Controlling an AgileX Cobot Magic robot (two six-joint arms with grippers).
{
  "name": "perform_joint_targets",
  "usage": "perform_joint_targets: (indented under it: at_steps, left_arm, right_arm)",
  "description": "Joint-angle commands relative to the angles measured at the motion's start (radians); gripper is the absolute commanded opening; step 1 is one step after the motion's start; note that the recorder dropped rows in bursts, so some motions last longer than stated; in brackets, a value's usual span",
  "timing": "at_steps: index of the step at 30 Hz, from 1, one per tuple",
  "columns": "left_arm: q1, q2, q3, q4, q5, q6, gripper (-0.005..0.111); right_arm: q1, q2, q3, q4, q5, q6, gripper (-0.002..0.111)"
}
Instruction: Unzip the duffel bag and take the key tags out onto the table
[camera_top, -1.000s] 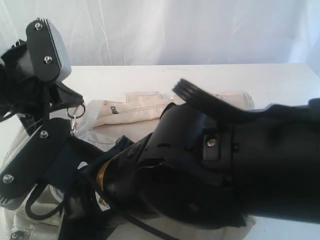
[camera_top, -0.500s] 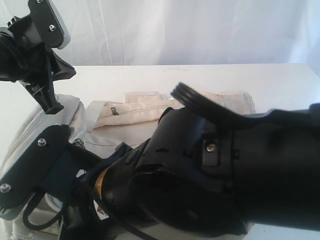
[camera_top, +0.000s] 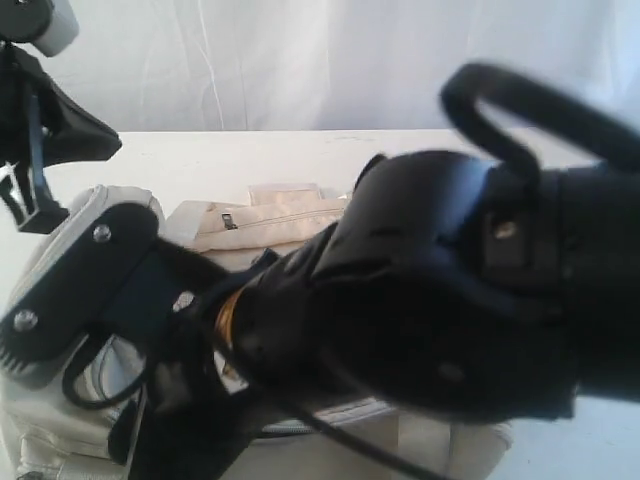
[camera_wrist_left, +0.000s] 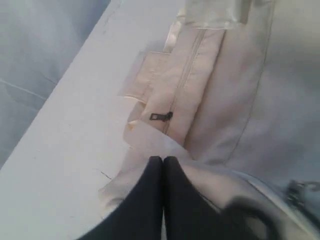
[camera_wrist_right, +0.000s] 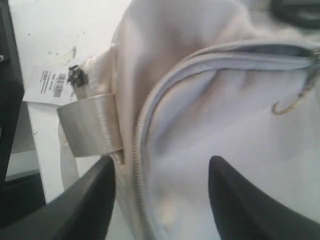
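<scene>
Duffel bag (camera_top: 270, 225) is plain cream-beige, no print anywhere, with a pale grey zipper (camera_wrist_right: 139, 160) curving round it and a small dark zipper pull (camera_wrist_left: 161, 116). Webbing strap (camera_wrist_right: 90, 127) is beige with a fine ribbed weave. Table (camera_top: 300, 160) is plain white, curtain (camera_top: 350, 60) white too. There's a white label (camera_wrist_right: 50, 82) with a black barcode. Robot arm (camera_top: 450, 300) is mostly black.

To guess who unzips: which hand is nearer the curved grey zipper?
Right. The right hand is open just over the zipper; the left hand, shut, points at the side pocket instead.
</scene>
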Motion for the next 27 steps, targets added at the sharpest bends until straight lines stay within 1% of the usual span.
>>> perform_joint_targets:
  at_steps: [1, 3, 5, 6, 7, 9, 11, 14, 17, 20, 24, 25, 27]
  left_arm:
    - [0.003, -0.096, -0.005, 0.004, 0.233, -0.151, 0.018]
    - [0.001, -0.132, -0.002, -0.004, 0.331, -0.214, 0.034]
    - [0.001, -0.164, 0.018, -0.028, 0.399, -0.247, 0.049]
    - [0.001, -0.18, 0.035, -0.03, 0.416, -0.269, 0.054]
    - [0.001, -0.193, 0.057, -0.028, 0.431, -0.287, 0.056]
    - [0.001, -0.221, 0.112, -0.013, 0.463, -0.325, 0.054]
    - [0.001, -0.245, 0.176, -0.021, 0.465, -0.329, 0.053]
    - [0.001, -0.287, 0.288, -0.078, 0.382, -0.323, 0.052]
    - [0.001, -0.305, 0.372, -0.134, 0.279, -0.297, 0.052]
    - [0.001, -0.305, 0.431, -0.146, 0.194, -0.295, 0.052]
    - [0.001, -0.305, 0.472, -0.148, 0.144, -0.295, 0.052]
    - [0.001, -0.305, 0.474, -0.149, 0.144, -0.295, 0.052]
    - [0.001, -0.305, 0.473, -0.15, 0.144, -0.297, 0.052]
  right_arm:
    - [-0.056, -0.065, -0.051, -0.045, 0.088, 0.032, 0.05]
    - [-0.072, -0.069, -0.064, -0.04, 0.122, 0.026, 0.05]
    - [-0.077, -0.069, -0.068, -0.024, 0.14, -0.009, 0.05]
    - [-0.077, -0.064, -0.068, -0.002, 0.145, -0.044, 0.05]
    - [-0.077, -0.062, -0.068, 0.034, 0.15, -0.087, 0.05]
    - [-0.077, -0.056, -0.068, 0.098, 0.157, -0.146, 0.05]
    - [-0.077, -0.046, -0.068, 0.117, 0.164, -0.162, 0.05]
    - [-0.077, -0.022, -0.068, 0.117, 0.169, -0.168, 0.05]
    - [-0.077, 0.003, -0.068, 0.139, 0.169, -0.19, 0.05]
    - [-0.077, 0.022, -0.068, 0.157, 0.167, -0.196, 0.05]
    - [-0.077, 0.044, -0.068, 0.156, 0.16, -0.196, 0.049]
    - [-0.077, 0.049, -0.068, 0.149, 0.156, -0.196, 0.047]
    - [-0.077, 0.049, -0.068, 0.127, 0.143, -0.196, 0.038]
